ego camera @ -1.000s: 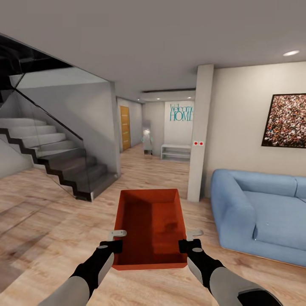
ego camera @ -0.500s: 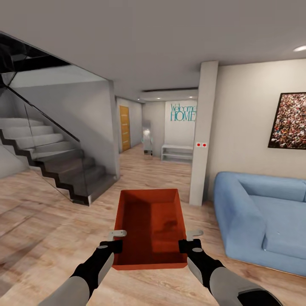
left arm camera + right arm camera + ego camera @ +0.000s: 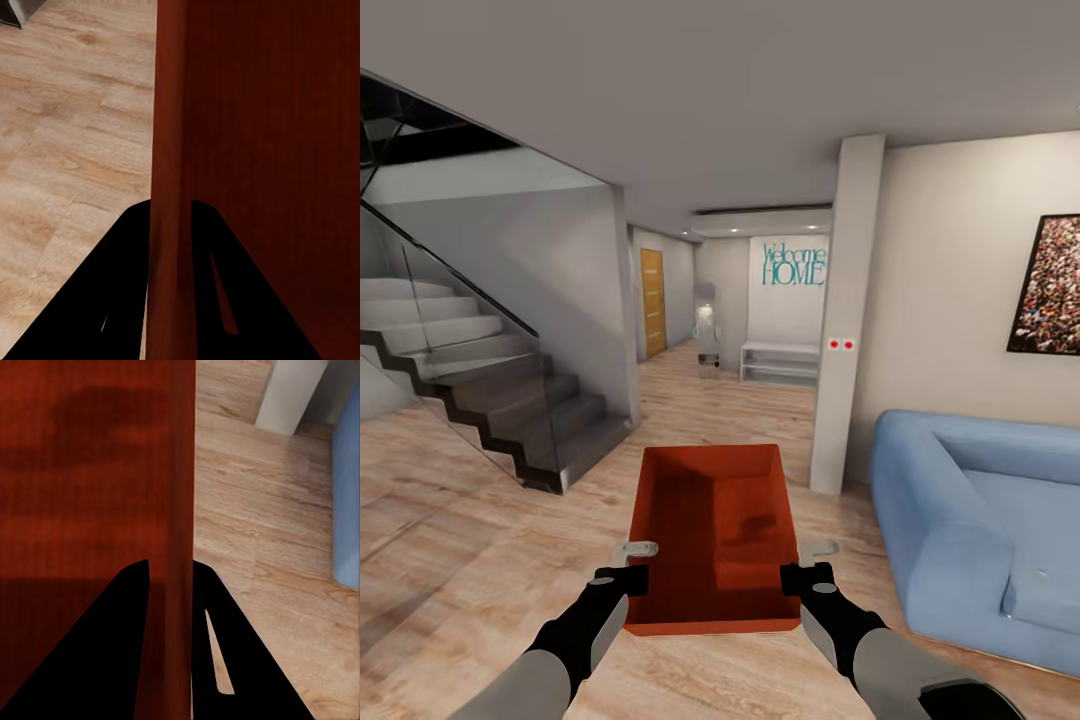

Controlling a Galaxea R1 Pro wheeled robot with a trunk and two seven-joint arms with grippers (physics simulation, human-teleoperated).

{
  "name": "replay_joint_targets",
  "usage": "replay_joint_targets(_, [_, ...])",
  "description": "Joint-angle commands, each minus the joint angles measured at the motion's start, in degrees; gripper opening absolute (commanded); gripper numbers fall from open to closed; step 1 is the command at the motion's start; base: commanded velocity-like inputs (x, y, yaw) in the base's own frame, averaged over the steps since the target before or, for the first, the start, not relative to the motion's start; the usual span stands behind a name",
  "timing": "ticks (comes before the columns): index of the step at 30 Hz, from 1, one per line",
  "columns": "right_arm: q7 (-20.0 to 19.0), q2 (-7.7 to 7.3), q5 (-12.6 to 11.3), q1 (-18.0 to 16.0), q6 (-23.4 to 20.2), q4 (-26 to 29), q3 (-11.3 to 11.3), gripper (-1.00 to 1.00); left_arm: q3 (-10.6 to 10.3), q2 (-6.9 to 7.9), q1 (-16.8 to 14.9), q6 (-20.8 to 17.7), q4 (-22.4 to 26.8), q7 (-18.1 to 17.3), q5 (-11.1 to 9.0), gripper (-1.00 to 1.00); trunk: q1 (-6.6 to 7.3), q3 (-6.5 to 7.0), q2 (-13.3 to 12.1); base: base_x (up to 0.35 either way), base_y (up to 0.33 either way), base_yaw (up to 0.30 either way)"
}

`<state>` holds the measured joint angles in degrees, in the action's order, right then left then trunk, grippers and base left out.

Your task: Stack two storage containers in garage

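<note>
A red-orange storage container [image 3: 712, 535] is held up above the wood-plank floor [image 3: 450, 560] at the centre-bottom of the head view, at 6 o'clock, its open top showing a flat base. The left gripper [image 3: 628, 566] clamps the container's left wall near the near corner: in the left wrist view its dark fingers [image 3: 120, 300] sit one on each side of the thin red wall [image 3: 169, 150], closed on it. The right gripper [image 3: 800, 566] grips the right wall in the same way, and in the right wrist view its fingers [image 3: 112, 660] straddle that wall [image 3: 180, 472].

Beyond the container, at 12 o'clock, a hallway runs back to a wall reading "Welcome HOME" [image 3: 793, 264], with a low white shelf [image 3: 780, 362] beneath it and a wooden door [image 3: 651, 303] on the left side. A white pillar [image 3: 845, 320] stands at about 1 o'clock. A blue sofa [image 3: 980, 520] sits at 3 o'clock, under a framed picture [image 3: 1050, 285]. A dark staircase with a glass side [image 3: 490, 390] rises at 10 o'clock.
</note>
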<state>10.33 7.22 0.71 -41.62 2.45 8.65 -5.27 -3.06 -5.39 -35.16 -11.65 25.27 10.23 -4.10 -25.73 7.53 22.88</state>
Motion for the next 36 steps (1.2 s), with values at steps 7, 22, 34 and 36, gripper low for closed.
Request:
replay_joint_targets(7, [0.4, -0.02, 0.61, -0.04, 0.1, 0.15, 0.88, -1.0, 2.36, 0.32, 0.0, -0.48, 0.04, 1.55, 0.32, -1.0, -0.05, -0.02, 0.04, 0.323, 0.021, 0.0])
replay_joint_targets(22, [0.4, -0.02, 0.61, -0.04, 0.1, 0.15, 0.84, -1.0, 2.36, 0.34, 0.0, -0.48, 0.04, 1.59, 0.32, -1.0, -0.05, -0.02, 0.04, 0.323, 0.017, 0.0])
replay_joint_targets(34, [0.4, -0.05, 0.61, -0.04, 0.1, 0.15, 0.88, -1.0, 2.36, 0.33, 0.0, -0.48, 0.04, 1.57, 0.32, -1.0, -0.05, -0.02, 0.04, 0.323, 0.029, 0.0])
replay_joint_targets(36, [0.4, -0.07, 0.61, -0.04, 0.1, 0.14, 0.88, -1.0, 2.36, 0.31, 0.0, -0.48, 0.04, 1.56, 0.32, -1.0, -0.05, -0.02, 0.04, 0.323, 0.019, 0.0])
